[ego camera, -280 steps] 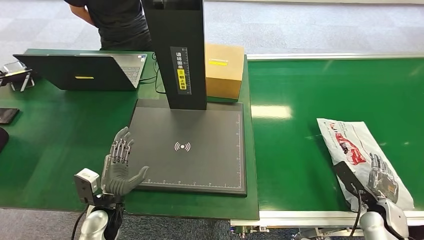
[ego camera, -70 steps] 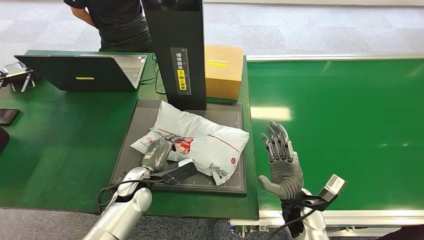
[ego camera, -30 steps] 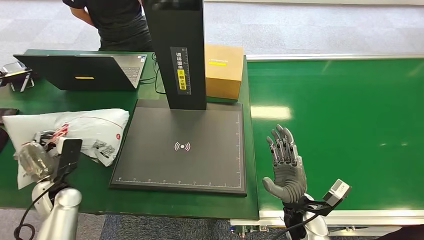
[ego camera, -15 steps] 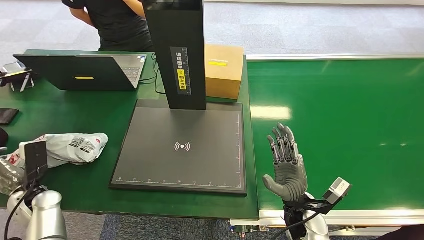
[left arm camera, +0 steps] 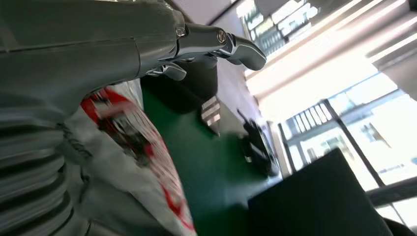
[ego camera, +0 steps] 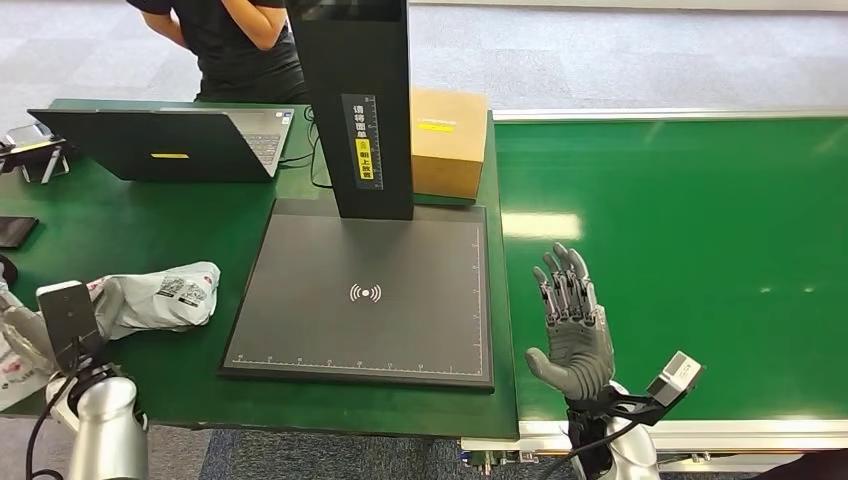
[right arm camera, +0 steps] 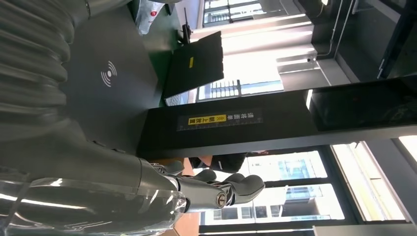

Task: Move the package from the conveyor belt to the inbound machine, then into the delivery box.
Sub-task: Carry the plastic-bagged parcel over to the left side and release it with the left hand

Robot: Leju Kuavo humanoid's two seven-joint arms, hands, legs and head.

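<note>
The package (ego camera: 155, 298), a crumpled white and grey poly bag with red print, lies at the green table's front left corner, left of the inbound machine's black platform (ego camera: 365, 295). My left hand (ego camera: 20, 335) holds its near end at the picture's left edge. In the left wrist view the red-printed bag (left arm camera: 123, 142) lies against my left hand (left arm camera: 98, 54), under its fingers (left arm camera: 221, 44). My right hand (ego camera: 570, 330) stands upright and open, holding nothing, over the conveyor belt, just right of the seam with the table. The right wrist view shows my right hand (right arm camera: 74, 162) beside the platform (right arm camera: 108, 73).
The machine's black column (ego camera: 355, 100) rises behind the platform. A cardboard box (ego camera: 447, 140) stands to its right, and an open laptop (ego camera: 170, 140) to its left. A phone on a stand (ego camera: 35, 145) and a dark device (ego camera: 15, 230) sit far left. A person (ego camera: 240, 45) stands behind the table.
My left arm has carried the package off the platform to the table's front left corner, where it now hangs lower and more crumpled. The right hand has stayed where it was.
</note>
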